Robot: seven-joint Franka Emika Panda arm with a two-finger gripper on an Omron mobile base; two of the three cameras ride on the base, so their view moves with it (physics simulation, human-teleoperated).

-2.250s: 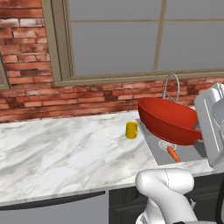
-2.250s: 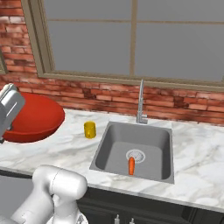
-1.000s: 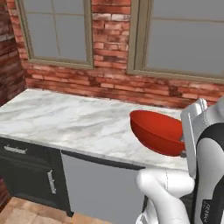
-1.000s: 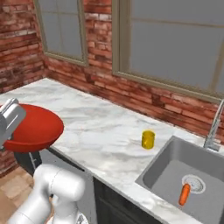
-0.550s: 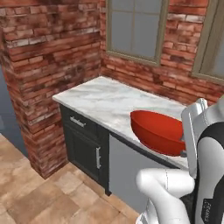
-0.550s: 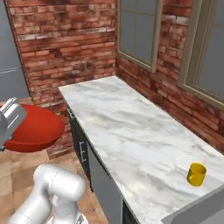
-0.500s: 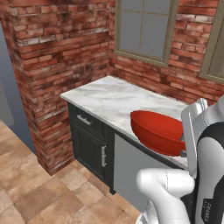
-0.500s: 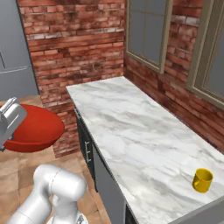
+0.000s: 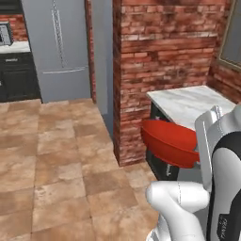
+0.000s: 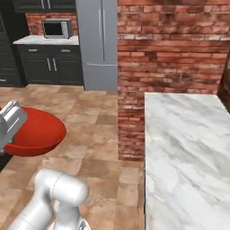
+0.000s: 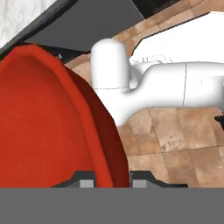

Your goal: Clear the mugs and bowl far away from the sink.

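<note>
Flat, even rendered light fills all three views, with no clear single source and hardly any cast shadow on the tiled floor (image 9: pixel 61 155). The marble counter (image 10: pixel 188 148) looks bright but without glare. The red bowl (image 11: pixel 43 127) shows soft shading along its rim, perhaps a faint gloss. Textures are coarse and slightly soft; edges look jagged, without lens distortion.

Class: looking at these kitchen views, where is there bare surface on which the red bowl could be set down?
The marble counter is bare from its brick-wall end forward along its length. The end effector grips the bowl over tiled floor, beside that counter.
</note>
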